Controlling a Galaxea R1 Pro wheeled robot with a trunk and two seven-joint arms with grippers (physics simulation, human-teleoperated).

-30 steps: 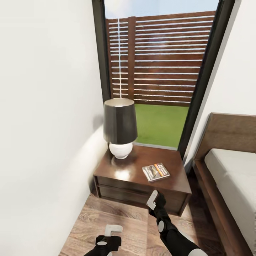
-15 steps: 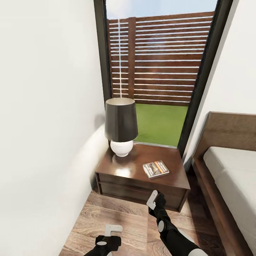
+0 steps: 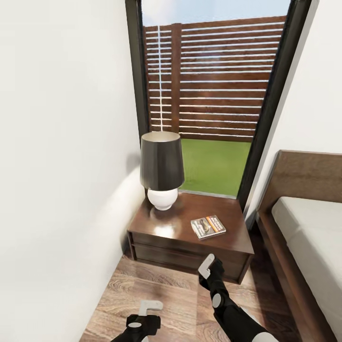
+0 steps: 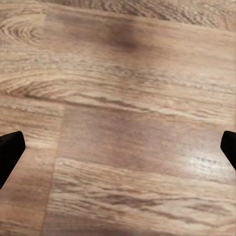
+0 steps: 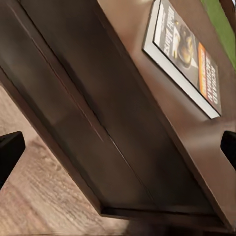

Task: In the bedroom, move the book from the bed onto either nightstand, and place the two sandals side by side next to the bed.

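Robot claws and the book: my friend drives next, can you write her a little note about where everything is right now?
Left claw: open, holding nothing, low over the wood floor.
Right claw: open, holding nothing, in front of the nightstand.
Book: lying flat on the nightstand, near the bed side, with the lamp at the far corner.
Done: book is on a nightstand.
Left: find the two blue sandals and set them side by side next to the bed.

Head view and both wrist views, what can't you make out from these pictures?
- The bed: the head view's right edge cuts it off.
- The book on the nightstand: cover lettering too small in the head view; the right wrist view's edge crops one corner.
- The left gripper and right gripper: just the fingertips enter the wrist views' edges.
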